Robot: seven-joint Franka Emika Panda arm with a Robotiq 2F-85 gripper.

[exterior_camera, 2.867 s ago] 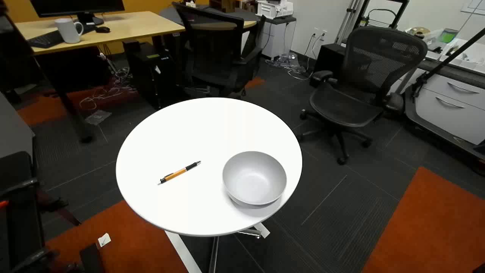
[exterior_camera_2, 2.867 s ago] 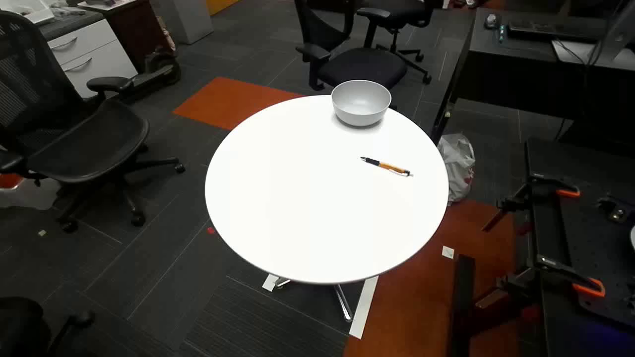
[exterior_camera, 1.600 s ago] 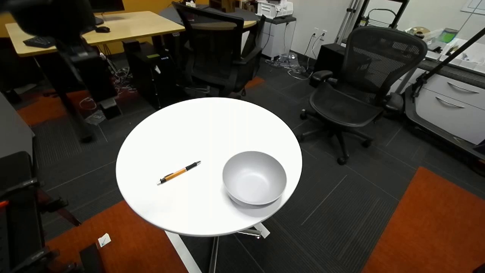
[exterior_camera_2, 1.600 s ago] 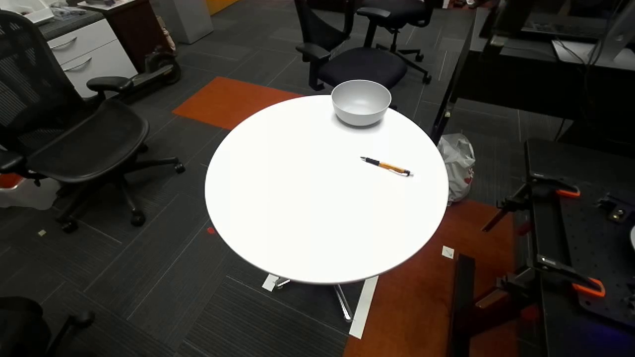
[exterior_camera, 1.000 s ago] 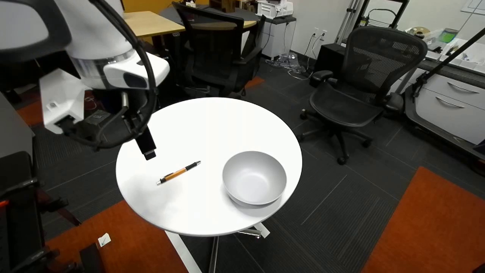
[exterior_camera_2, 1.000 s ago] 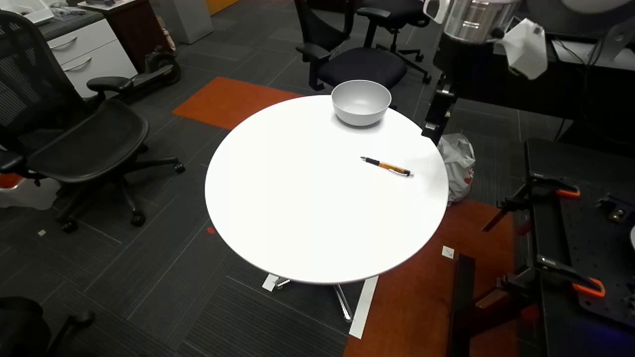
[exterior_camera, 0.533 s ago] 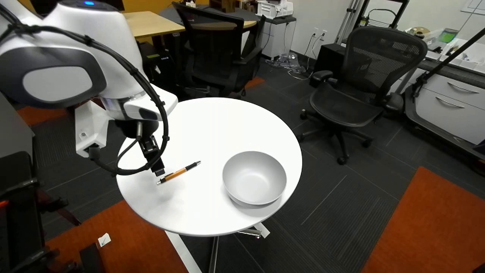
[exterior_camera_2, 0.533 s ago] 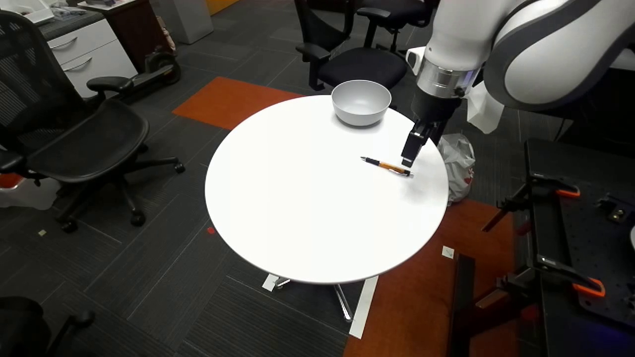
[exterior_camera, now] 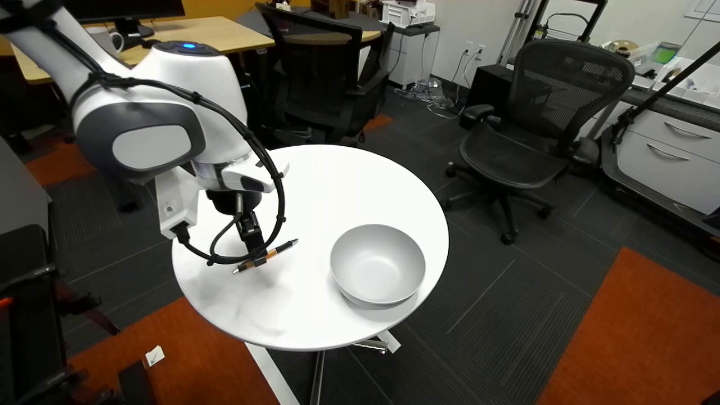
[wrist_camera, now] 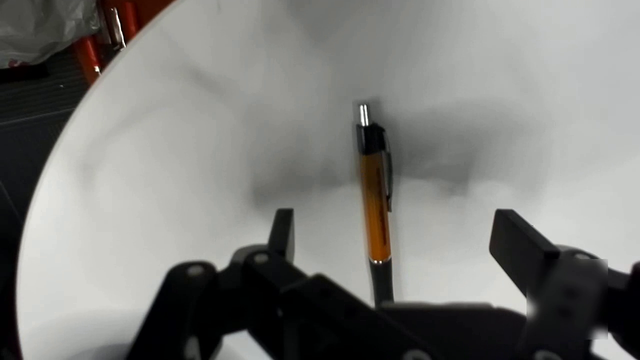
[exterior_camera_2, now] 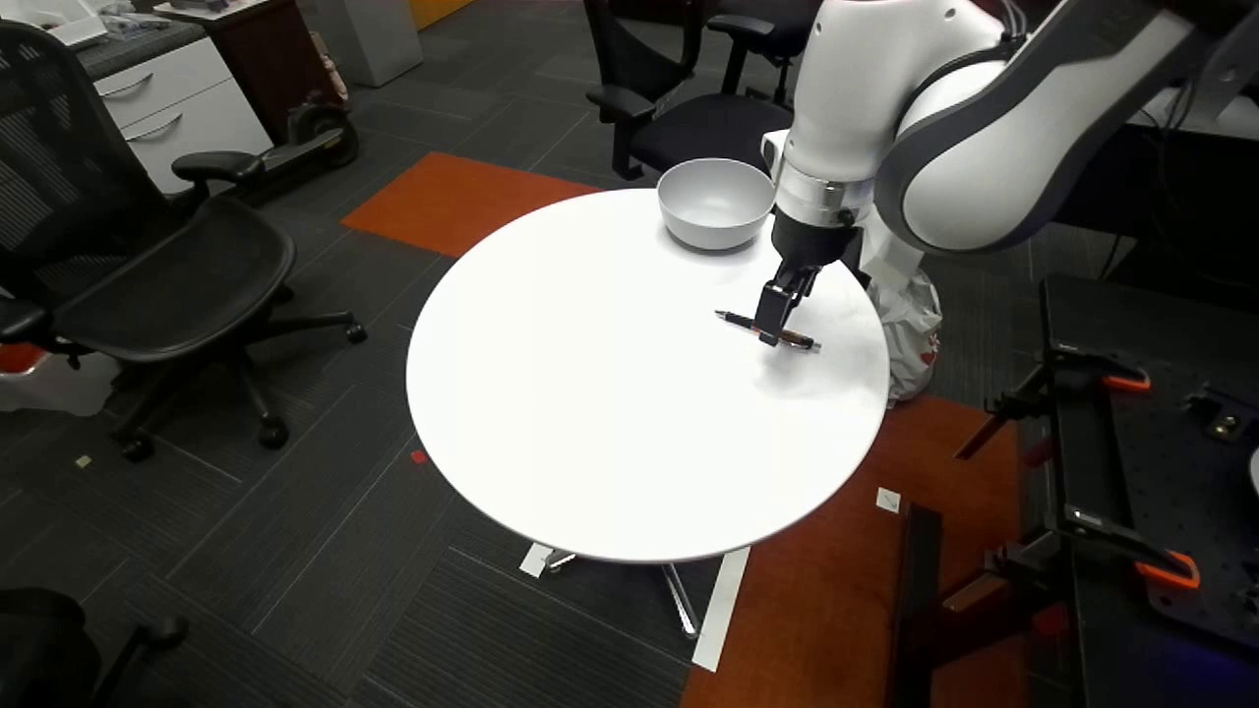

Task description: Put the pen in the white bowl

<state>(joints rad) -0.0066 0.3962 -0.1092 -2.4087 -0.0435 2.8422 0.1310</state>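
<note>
The pen [wrist_camera: 376,205] has an orange-brown barrel, a black grip and a silver end. It lies on the round white tabletop [wrist_camera: 165,210]; it also shows in both exterior views [exterior_camera: 287,245] [exterior_camera_2: 735,319], its middle partly covered by the gripper. My gripper [wrist_camera: 395,232] is open. In the wrist view the pen runs between its two black fingers, touching neither; its writing end is hidden behind the gripper body. The gripper is low over the pen in both exterior views [exterior_camera: 259,260] [exterior_camera_2: 772,329]. The light-grey bowl [exterior_camera: 378,273] [exterior_camera_2: 716,202] stands empty on the table, near its edge.
A black mesh chair [exterior_camera: 562,101] stands beside the table. Another black chair [exterior_camera_2: 723,133] is close behind the bowl. A black bench with orange-tipped clamps [exterior_camera_2: 1102,433] stands at the right. A plastic bag [wrist_camera: 45,30] lies beyond the table edge.
The arm has come into view, swung in over the table and moved down until the gripper is low over the pen. The pen and the bowl have not moved.
</note>
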